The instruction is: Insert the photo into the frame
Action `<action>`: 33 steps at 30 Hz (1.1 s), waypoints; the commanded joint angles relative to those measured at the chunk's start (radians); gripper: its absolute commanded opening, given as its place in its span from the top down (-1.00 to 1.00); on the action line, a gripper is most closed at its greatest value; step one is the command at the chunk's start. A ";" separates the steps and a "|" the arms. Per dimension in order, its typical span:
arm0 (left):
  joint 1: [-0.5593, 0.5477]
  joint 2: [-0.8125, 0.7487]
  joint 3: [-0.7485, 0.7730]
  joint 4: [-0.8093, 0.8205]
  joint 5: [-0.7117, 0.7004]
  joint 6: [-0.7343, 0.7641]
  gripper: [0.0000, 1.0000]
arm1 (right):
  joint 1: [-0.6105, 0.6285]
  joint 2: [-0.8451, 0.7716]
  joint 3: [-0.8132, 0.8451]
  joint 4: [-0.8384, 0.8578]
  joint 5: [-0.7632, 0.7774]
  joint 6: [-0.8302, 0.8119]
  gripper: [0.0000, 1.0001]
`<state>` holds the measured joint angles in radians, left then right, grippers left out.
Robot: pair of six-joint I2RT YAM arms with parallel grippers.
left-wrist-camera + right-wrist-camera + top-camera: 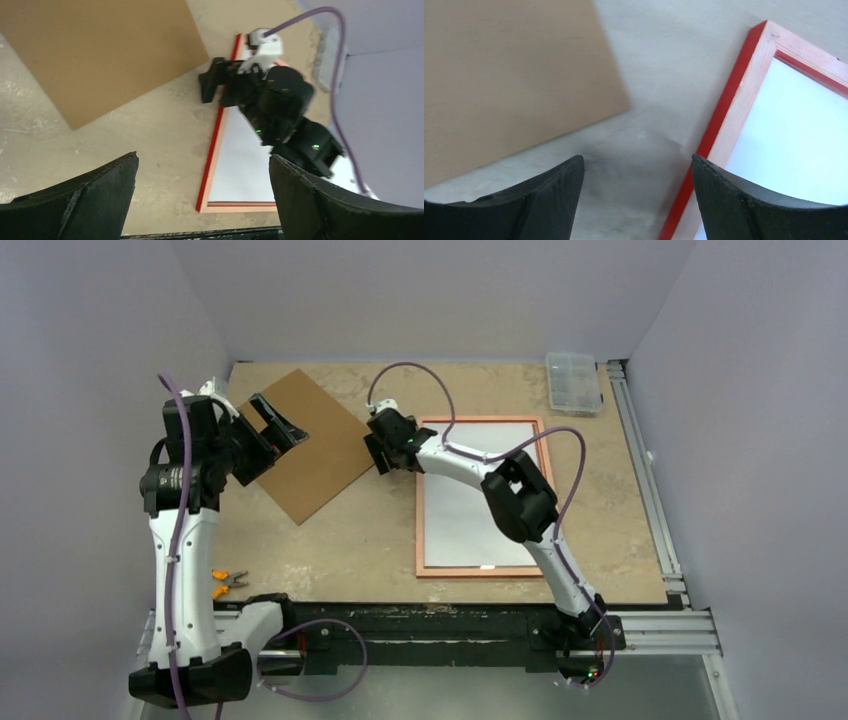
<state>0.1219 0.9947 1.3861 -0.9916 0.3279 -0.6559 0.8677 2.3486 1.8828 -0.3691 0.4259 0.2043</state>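
Observation:
The frame (480, 571) lies flat right of the table's middle, copper-brown side up with a red outer edge (734, 120). Inside it lies the photo (470, 520), white side up; its picture side is hidden. My right gripper (378, 455) is open with nothing in it, low over the bare table just outside the frame's far left corner. In the right wrist view the right gripper (637, 157) has its right finger over the red edge. My left gripper (283, 425) hangs open and empty above the brown backing board (320, 465). From the left wrist, the frame (212, 145) and photo (245, 165) show between the open jaws.
The brown backing board (509, 85) lies askew at the back left, close to the frame's corner. A clear plastic box (574, 382) sits at the back right. Orange-handled pliers (228, 582) lie near the left arm's base. A metal rail (640, 470) runs along the right edge.

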 commanded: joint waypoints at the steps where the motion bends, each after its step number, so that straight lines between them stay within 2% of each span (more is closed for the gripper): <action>1: 0.000 0.085 -0.081 0.008 -0.083 0.044 -1.00 | -0.034 -0.115 -0.048 -0.047 -0.200 0.044 -0.55; 6: 0.015 0.193 -0.180 0.093 -0.159 -0.010 -1.00 | -0.135 -0.111 0.046 -0.074 -0.432 0.069 -0.55; 14: 0.123 0.348 -0.319 0.190 -0.166 -0.105 -1.00 | -0.245 0.104 0.379 -0.169 -0.642 0.125 -0.53; 21: 0.221 0.402 -0.496 0.360 -0.084 -0.162 -1.00 | -0.278 0.233 0.440 -0.128 -0.757 0.219 -0.49; 33: 0.226 0.544 -0.513 0.462 -0.047 -0.185 -0.93 | -0.276 0.328 0.471 -0.073 -0.896 0.349 -0.41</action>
<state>0.3424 1.4914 0.8703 -0.6125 0.2379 -0.8207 0.5800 2.6339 2.3440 -0.4171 -0.3977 0.4931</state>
